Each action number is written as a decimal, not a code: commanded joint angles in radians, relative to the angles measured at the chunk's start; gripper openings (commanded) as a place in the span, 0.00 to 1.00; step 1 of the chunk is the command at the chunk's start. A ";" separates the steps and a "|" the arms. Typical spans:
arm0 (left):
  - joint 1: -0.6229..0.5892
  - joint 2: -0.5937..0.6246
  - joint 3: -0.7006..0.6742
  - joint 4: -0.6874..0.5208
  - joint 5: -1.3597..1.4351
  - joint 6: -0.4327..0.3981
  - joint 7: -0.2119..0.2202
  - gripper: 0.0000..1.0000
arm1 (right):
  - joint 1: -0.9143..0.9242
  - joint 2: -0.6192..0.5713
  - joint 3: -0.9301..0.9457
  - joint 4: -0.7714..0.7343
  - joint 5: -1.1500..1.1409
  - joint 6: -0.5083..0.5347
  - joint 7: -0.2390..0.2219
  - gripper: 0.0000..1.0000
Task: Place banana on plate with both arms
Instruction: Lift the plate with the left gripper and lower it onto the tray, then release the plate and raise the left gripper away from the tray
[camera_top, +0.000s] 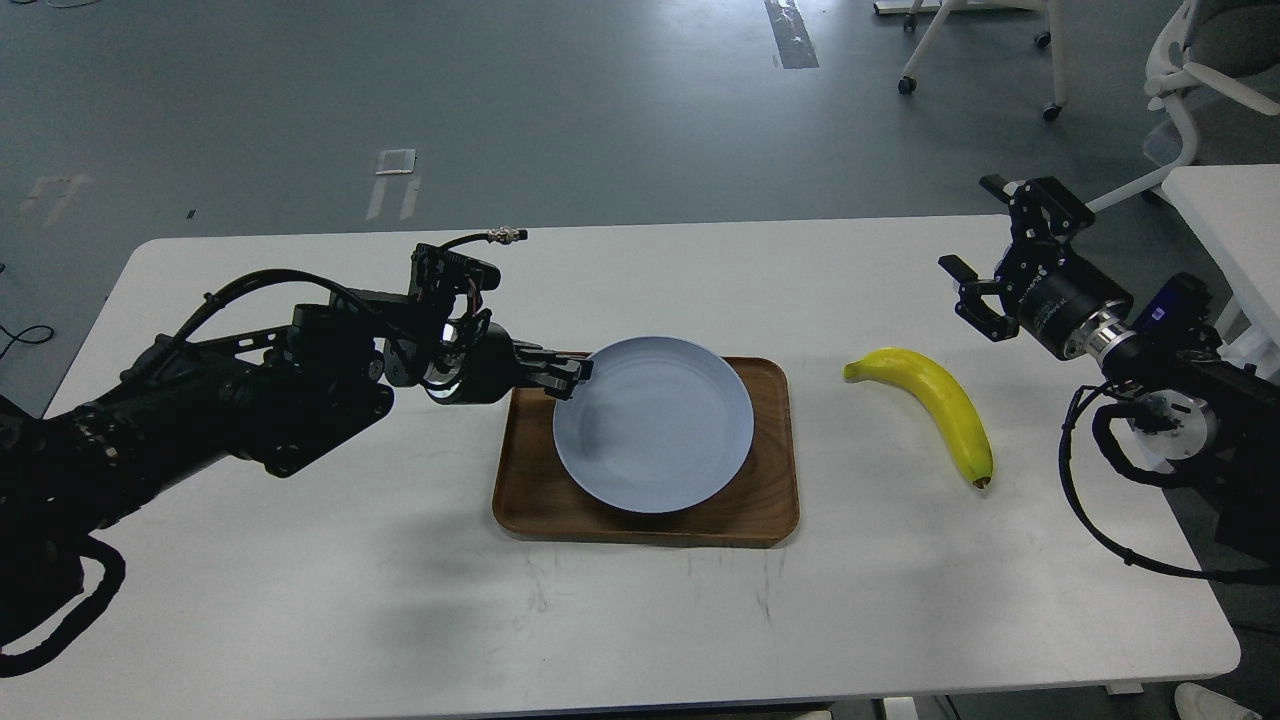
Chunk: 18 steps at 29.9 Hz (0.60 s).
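Note:
The pale blue-grey plate (655, 424) is over the brown wooden tray (770, 505), low and nearly flat; I cannot tell whether it rests on it. My left gripper (572, 377) is shut on the plate's left rim. The yellow banana (940, 405) lies on the white table to the right of the tray, stem at the upper left, dark tip at the lower right. My right gripper (985, 270) is open and empty, up and to the right of the banana, apart from it.
The white table (300, 580) carries the tray in its middle. A second white table (1225, 215) stands at the far right. Office chairs (1190, 60) stand on the grey floor behind.

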<state>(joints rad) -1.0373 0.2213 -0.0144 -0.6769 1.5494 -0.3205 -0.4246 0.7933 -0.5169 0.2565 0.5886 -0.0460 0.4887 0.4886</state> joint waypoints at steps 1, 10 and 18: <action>0.002 -0.032 0.004 0.032 0.000 0.009 0.007 0.00 | 0.000 0.003 -0.002 -0.003 0.000 0.000 0.000 0.99; 0.003 -0.080 0.045 0.099 -0.002 0.046 0.006 0.00 | -0.002 0.002 -0.002 -0.003 0.000 0.000 0.000 0.99; -0.001 -0.073 0.045 0.085 -0.017 0.046 0.003 0.95 | -0.008 0.002 -0.002 -0.001 0.000 0.000 0.000 0.99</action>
<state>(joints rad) -1.0345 0.1404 0.0307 -0.5810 1.5407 -0.2742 -0.4190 0.7876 -0.5154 0.2546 0.5861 -0.0460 0.4887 0.4886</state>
